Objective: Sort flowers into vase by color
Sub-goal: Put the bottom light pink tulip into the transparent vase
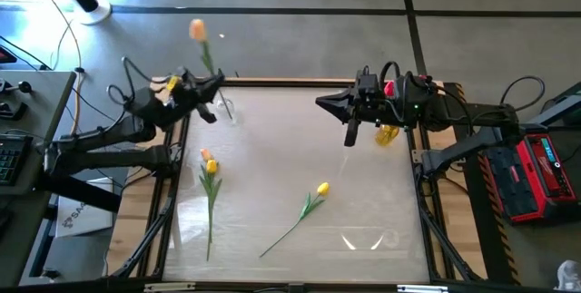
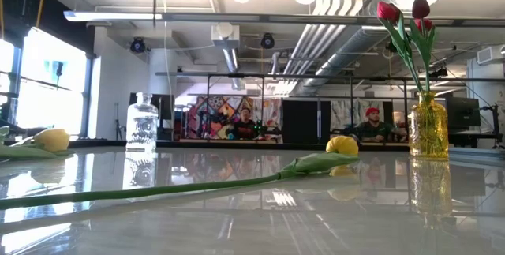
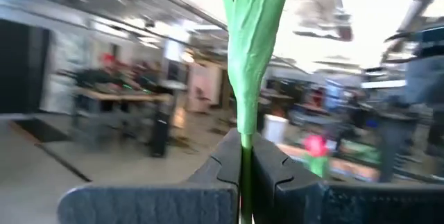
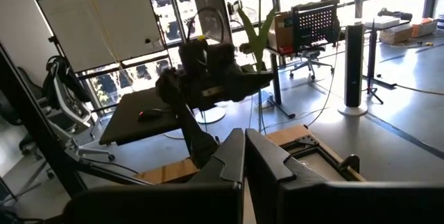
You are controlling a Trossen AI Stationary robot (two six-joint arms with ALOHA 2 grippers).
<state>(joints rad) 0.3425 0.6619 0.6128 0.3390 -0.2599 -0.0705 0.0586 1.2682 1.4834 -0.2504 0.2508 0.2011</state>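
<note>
A: Blur hides most of the left wrist view; what shows there is a green stem and leaf pinched between the closed fingers of the left hand point(image 3: 244, 175).

B: From above, the left hand point(image 1: 216, 80) sits at upper left of the frame, holding an orange tulip point(image 1: 197, 30) upright. Its stem crosses the clear vase point(image 1: 224, 108), hard to make out against the pale counter point(image 1: 272, 148).

A: Low view shows that clear vase point(image 2: 141, 125) holding nothing.

B: The yellow vase point(image 2: 429, 129), right of frame, holds red and maroon tulips point(image 2: 402, 14). From above, the right arm covers most of it.

A: The right hand point(image 1: 325, 102) is closed on nothing, upper centre. On the counter lie an orange-and-yellow pair point(image 1: 210, 161) at left and a yellow tulip point(image 1: 322, 189) at centre.
</note>
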